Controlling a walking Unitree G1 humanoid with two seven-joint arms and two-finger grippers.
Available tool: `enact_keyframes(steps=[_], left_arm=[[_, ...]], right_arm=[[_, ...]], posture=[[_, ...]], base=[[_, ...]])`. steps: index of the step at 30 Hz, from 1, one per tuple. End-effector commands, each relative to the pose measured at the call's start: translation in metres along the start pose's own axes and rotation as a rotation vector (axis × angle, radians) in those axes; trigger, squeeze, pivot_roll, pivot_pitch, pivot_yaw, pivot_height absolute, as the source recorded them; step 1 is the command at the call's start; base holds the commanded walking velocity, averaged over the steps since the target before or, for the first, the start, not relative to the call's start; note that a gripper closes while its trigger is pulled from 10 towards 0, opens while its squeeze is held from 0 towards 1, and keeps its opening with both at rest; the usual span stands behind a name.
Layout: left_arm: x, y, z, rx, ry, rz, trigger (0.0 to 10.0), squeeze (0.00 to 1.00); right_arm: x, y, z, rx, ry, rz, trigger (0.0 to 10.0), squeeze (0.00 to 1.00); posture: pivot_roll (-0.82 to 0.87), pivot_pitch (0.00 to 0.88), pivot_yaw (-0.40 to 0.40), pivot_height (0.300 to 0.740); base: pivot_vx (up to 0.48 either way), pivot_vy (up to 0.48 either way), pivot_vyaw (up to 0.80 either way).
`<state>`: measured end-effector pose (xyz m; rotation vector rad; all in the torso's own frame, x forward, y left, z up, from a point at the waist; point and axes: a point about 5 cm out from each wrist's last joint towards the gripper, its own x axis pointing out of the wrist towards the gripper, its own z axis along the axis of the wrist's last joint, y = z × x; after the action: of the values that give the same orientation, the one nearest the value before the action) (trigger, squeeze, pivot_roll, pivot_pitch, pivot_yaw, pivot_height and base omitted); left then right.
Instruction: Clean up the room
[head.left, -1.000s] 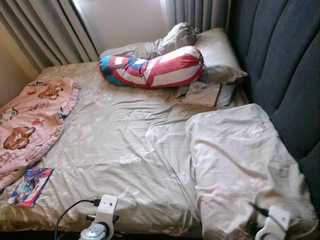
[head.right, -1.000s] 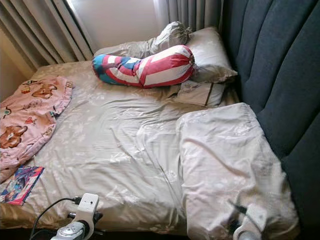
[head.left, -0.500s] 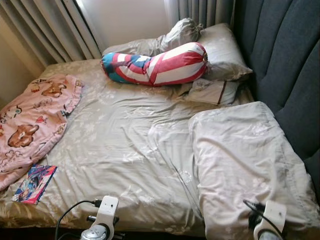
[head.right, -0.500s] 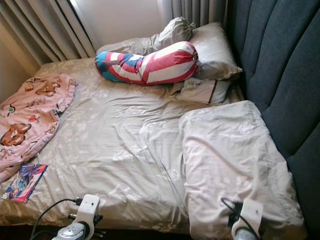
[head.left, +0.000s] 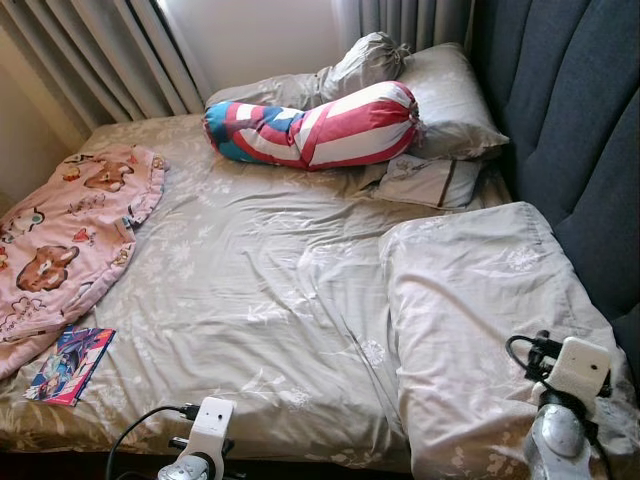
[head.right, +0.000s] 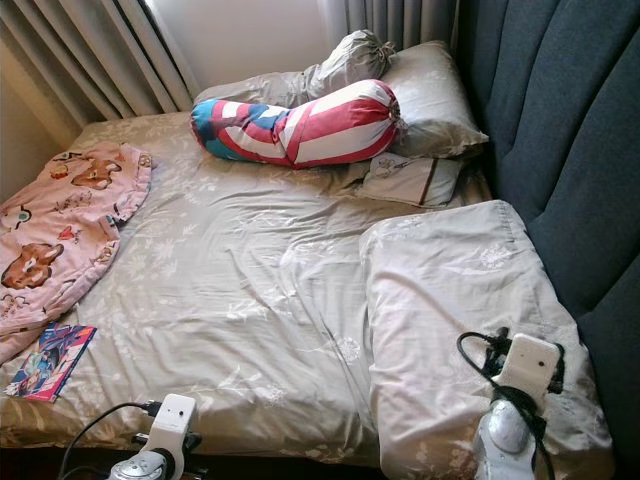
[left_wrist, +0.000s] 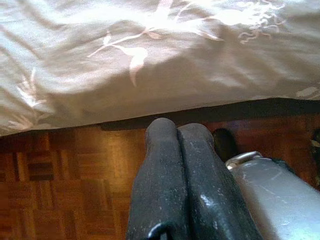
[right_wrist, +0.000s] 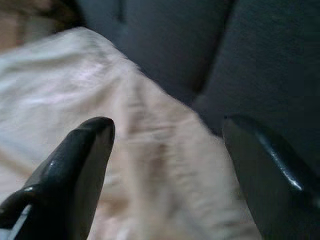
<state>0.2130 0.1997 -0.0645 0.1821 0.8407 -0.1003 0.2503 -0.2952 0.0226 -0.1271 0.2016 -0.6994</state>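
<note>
A beige flowered pillow (head.left: 480, 310) lies flat on the right side of the bed (head.left: 250, 290), beside the dark blue headboard (head.left: 580, 130). My right arm (head.left: 565, 400) is raised over the pillow's near end. In the right wrist view my right gripper (right_wrist: 167, 145) stands open over the blurred pillow (right_wrist: 100, 125), nothing between its fingers. My left arm (head.left: 205, 440) hangs low at the bed's near edge. In the left wrist view my left gripper (left_wrist: 177, 130) is shut and empty above the wooden floor (left_wrist: 65, 190). A pink cartoon blanket (head.left: 70, 230) and a colourful book (head.left: 70, 365) lie at the bed's left.
A red, white and blue bolster (head.left: 315, 125) lies across the far end, with beige pillows (head.left: 440, 95) behind it and a small pillow (head.left: 425, 180) in front. Grey curtains (head.left: 110, 60) hang at the back. The sheet's middle is bare and wrinkled.
My right arm has risen from the bottom edge to above the near end of the pillow. The camera has tipped slightly, shifting the scene. The left arm stays low.
</note>
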Motion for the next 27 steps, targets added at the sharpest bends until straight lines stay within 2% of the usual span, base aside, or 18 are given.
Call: enact_keyframes(steps=[1, 3, 5, 8, 12, 16, 22, 23, 27], left_arm=[[-0.003, 0.01, -0.008, -0.002, 0.019, 0.022, 10.0, 0.0], [-0.003, 0.011, -0.008, 0.001, 0.018, 0.023, 10.0, 0.0], [-0.003, 0.011, -0.007, 0.005, 0.017, 0.025, 10.0, 0.0], [-0.004, 0.012, -0.008, 0.017, 0.017, 0.024, 10.0, 0.0], [-0.006, 0.015, -0.012, 0.036, 0.016, 0.021, 10.0, 0.0], [-0.008, 0.02, -0.014, 0.042, -0.001, 0.024, 10.0, 0.0], [-0.01, 0.03, -0.005, 0.038, -0.064, 0.031, 10.0, 0.0], [-0.01, 0.034, 0.0, 0.037, -0.09, 0.036, 10.0, 0.0], [-0.011, 0.04, 0.011, 0.025, -0.157, 0.042, 10.0, 0.0]], right_arm=[[-0.003, -0.007, -0.024, 0.046, 0.192, -0.012, 10.0, 0.0], [-0.004, -0.006, -0.03, 0.085, 0.243, 0.024, 10.0, 0.0], [-0.006, -0.004, -0.035, 0.047, 0.282, 0.063, 10.0, 0.0], [-0.007, -0.007, -0.04, 0.105, 0.326, 0.042, 10.0, 0.0], [-0.013, -0.012, -0.052, 0.093, 0.411, 0.041, 10.0, 0.0], [-0.016, -0.027, -0.06, 0.111, 0.444, -0.034, 10.0, 0.0], [-0.015, -0.048, -0.06, 0.097, 0.41, -0.111, 10.0, 0.0], [-0.017, -0.058, -0.064, 0.133, 0.437, -0.159, 10.0, 0.0], [-0.028, -0.082, -0.079, 0.167, 0.525, -0.256, 10.0, 0.0]], posture=[[-0.03, 0.07, 0.167, 0.74], [-0.02, 0.072, 0.169, 0.74], [-0.02, 0.077, 0.173, 0.74], [-0.01, 0.085, 0.183, 0.74], [0.01, 0.098, 0.191, 0.74], [0.03, 0.132, 0.209, 0.74], [0.04, 0.171, 0.228, 0.74], [0.05, 0.183, 0.232, 0.74], [0.07, 0.21, 0.234, 0.74]], base=[[0.0, 0.0, 0.0], [0.0, 0.0, 0.0], [0.0, 0.0, 0.0], [0.0, 0.0, 0.0], [0.0, 0.0, 0.0], [0.0, 0.0, 0.0], [0.0, 0.0, 0.0], [0.0, 0.0, 0.0], [0.0, 0.0, 0.0]])
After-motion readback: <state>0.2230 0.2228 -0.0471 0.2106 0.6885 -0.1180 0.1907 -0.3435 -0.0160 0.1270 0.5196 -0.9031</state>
